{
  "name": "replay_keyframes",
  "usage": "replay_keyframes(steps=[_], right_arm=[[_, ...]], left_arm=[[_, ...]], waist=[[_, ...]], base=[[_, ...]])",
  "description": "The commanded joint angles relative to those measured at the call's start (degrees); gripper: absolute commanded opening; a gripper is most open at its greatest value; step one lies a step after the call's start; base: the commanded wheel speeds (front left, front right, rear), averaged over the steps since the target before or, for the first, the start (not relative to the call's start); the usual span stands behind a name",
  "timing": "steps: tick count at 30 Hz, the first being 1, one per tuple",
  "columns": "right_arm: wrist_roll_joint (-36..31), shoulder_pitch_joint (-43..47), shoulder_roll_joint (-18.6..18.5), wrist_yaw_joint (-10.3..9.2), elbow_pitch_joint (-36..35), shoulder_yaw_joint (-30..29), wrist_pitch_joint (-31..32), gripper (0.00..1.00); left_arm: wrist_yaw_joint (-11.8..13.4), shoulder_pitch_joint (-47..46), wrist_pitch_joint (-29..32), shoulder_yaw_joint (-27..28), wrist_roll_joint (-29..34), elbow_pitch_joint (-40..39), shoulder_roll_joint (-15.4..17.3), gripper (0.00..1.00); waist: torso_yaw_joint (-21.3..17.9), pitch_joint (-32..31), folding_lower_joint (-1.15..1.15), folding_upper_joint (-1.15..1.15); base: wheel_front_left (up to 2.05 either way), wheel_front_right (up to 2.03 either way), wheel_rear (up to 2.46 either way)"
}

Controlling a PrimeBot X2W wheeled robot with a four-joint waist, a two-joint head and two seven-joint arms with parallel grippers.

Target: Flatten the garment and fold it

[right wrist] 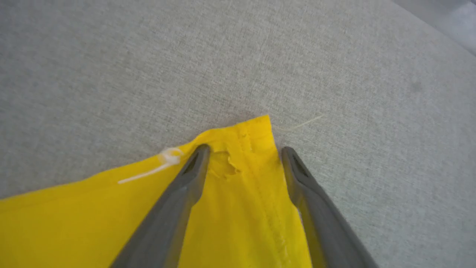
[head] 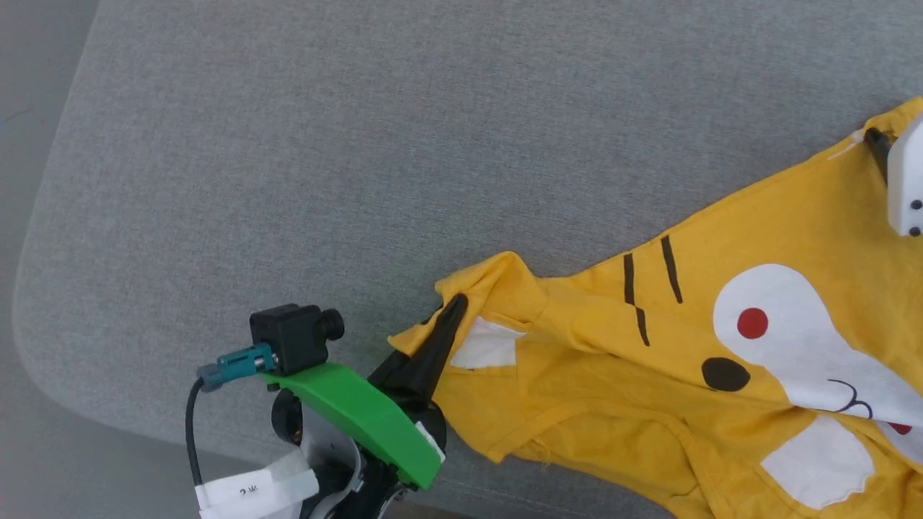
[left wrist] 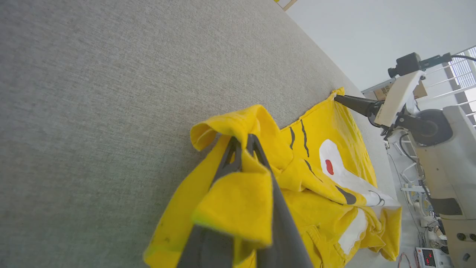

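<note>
- The garment (head: 649,375), a yellow T-shirt with a cartoon face print, lies on the grey fabric surface (head: 288,144). It takes up the lower right of the head view and runs off the right and bottom edges.
- It is only partly flat. Its upper edge runs fairly straight from the lower middle of the frame to the upper right. The cloth below that edge is bunched and folded over itself.
- Its long axis follows that diagonal, and a gripper stands at each end of it.
- The left gripper (head: 453,306) is at the lower middle of the head view, clamped on the garment's near end. In the left wrist view its fingertips meet, with a fold of yellow cloth draped over them and seemingly raised a little off the surface.
- The right gripper (right wrist: 243,156) is at the far end, at the upper right edge of the head view. Its fingers are spread and straddle the hem corner, one tip over the cloth and the other just beside its edge. It grasps nothing.
- From the left gripper the whole garment lies up and to the right in the head view.
- The left arm has the only grip. A pull down and to the left along the diagonal would likely tauten the edge only if the right gripper first pinches or pins its corner.
</note>
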Motion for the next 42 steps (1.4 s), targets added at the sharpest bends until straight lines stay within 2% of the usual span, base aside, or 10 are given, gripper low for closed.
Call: replay_keyframes(steps=[1,2,3,4,5,6,14,24,31,42], right_arm=[[0.1,-0.3,-0.3,-0.09,1.2,0.7,0.1,1.0],[0.2,-0.3,-0.5,-0.09,1.5,0.8,0.2,1.0],[0.4,-0.4,-0.7,-0.09,2.0,0.7,0.3,0.94],[0.4,-0.4,-0.9,-0.09,2.4,0.8,0.6,0.55],[0.6,-0.4,-1.0,-0.09,2.8,0.9,0.8,0.33],[0.7,-0.4,-1.1,-0.09,3.0,0.9,1.0,0.0],[0.2,-0.6,-0.5,-0.09,3.0,-0.3,-1.4,0.0],[0.6,-0.2,7.3,-0.09,2.5,-6.4,-16.9,0.0],[1.7,-2.7,12.5,-0.09,2.8,-6.6,-23.6,0.0],[3.4,-13.0,18.2,-0.09,5.4,-1.5,-26.1,0.0]], left_arm=[[-0.4,-1.2,-0.2,0.0,-0.1,0.1,-0.3,0.0],[-0.4,-1.2,-0.2,0.0,-0.1,0.2,-0.3,0.0],[-0.4,-1.3,-0.3,0.0,-0.1,0.2,-0.3,0.0],[-0.4,-1.3,-0.3,0.0,-0.2,0.3,-0.3,0.0],[-0.3,-1.3,-0.3,0.1,-0.2,0.3,-0.3,0.0],[-0.3,-1.3,-0.3,0.2,-0.3,0.2,-0.2,0.0],[0.2,-1.1,-0.5,1.3,-1.0,0.4,-0.1,0.0],[1.1,-5.2,-3.4,5.0,2.1,4.5,1.9,0.0],[1.5,-17.6,-1.9,7.4,6.6,10.8,6.0,0.0],[0.1,-40.3,0.9,8.5,10.6,22.9,10.3,0.0]], waist=[[0.7,0.5,0.0,0.0],[0.8,0.5,0.0,0.0],[0.9,0.5,0.0,0.0],[1.0,0.5,0.0,0.0],[1.0,0.5,0.0,0.0],[1.0,0.5,0.0,0.0],[-0.3,-1.1,0.0,0.0],[-4.3,-9.0,0.0,0.0],[-8.0,-16.5,0.0,0.0],[-13.1,-23.6,0.0,0.0]], base=[[0.0,0.0,0.0],[0.0,0.0,0.0],[0.0,0.0,0.0],[0.0,0.0,0.0],[0.0,0.0,0.0],[0.0,0.0,0.0],[0.0,0.0,0.0],[0.0,0.0,0.0],[0.0,0.0,0.0],[0.0,0.0,0.0]])
